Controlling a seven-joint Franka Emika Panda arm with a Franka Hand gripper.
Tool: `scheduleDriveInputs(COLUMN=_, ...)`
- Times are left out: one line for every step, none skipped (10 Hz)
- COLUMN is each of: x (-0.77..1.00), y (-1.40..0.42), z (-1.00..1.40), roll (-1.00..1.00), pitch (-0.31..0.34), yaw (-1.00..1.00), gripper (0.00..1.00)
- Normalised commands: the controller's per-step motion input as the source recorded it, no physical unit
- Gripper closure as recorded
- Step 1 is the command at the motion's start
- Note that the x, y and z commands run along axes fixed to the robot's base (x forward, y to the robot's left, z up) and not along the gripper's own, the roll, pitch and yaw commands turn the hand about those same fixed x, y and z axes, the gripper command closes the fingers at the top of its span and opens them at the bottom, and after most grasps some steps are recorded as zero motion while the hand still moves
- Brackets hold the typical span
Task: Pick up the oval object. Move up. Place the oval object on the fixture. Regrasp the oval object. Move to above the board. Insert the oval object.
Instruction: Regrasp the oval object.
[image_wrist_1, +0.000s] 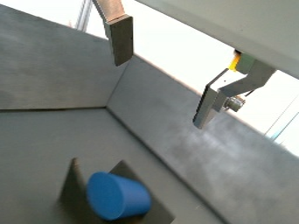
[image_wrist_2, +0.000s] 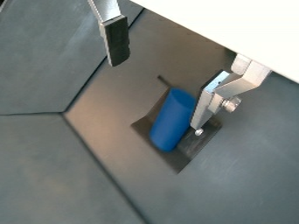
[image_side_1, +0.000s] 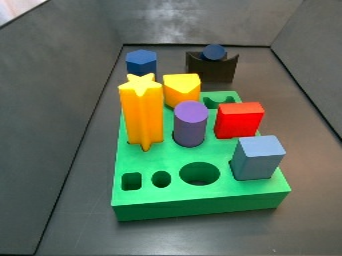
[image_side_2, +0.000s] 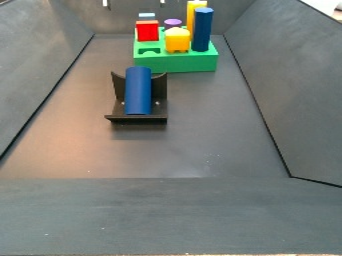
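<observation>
The oval object (image_side_2: 138, 88) is a smooth deep blue peg lying propped on the fixture (image_side_2: 134, 117), well in front of the board (image_side_2: 174, 62). Both wrist views show it from above (image_wrist_1: 117, 194) (image_wrist_2: 173, 120) resting on the dark fixture plate (image_wrist_2: 191, 150). In a side view only its end shows (image_side_1: 214, 52) above the fixture (image_side_1: 214, 72), behind the green board (image_side_1: 201, 197). My gripper (image_wrist_1: 160, 92) (image_wrist_2: 156, 96) hangs open above the peg, clear of it, with nothing between its fingers (image_wrist_1: 121, 39). Only its fingertips are seen in one side view, at the top edge.
The board holds a yellow star (image_side_1: 140, 110), a purple cylinder (image_side_1: 190, 123), a red block (image_side_1: 241, 118), a light blue block (image_side_1: 258, 157) and a tall dark blue piece (image_side_1: 142, 60). Sloping grey walls (image_side_2: 40, 80) enclose the floor.
</observation>
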Motion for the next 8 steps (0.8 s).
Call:
scheduleDriveInputs(x=0.09, y=-0.04, z=-0.02, roll=1.00, pitch=0.137, yaw=0.08, gripper=0.00)
scheduleDriveInputs(x=0.10, y=-0.04, z=-0.02, roll=0.82, pitch=0.141, yaw=0.10, gripper=0.00)
scheduleDriveInputs(x=0.10, y=-0.04, z=-0.02, roll=0.69, pitch=0.139, yaw=0.11, gripper=0.00)
scheduleDriveInputs(x=0.09, y=-0.04, z=-0.02, roll=0.37, pitch=0.122, yaw=0.14, gripper=0.00)
scheduleDriveInputs(x=0.09, y=-0.03, z=-0.02, roll=0.26, pitch=0.114, yaw=0.15, gripper=0.00)
scheduleDriveInputs(x=0.03, y=0.08, z=-1.00, roll=0.23, pitch=0.091, yaw=0.12, gripper=0.00)
scheduleDriveInputs(x=0.03, y=0.08, z=-1.00, roll=0.22, pitch=0.075, yaw=0.12, gripper=0.00)
scheduleDriveInputs(x=0.04, y=0.07, z=-1.00, roll=0.19, pitch=0.036, yaw=0.14, gripper=0.00)
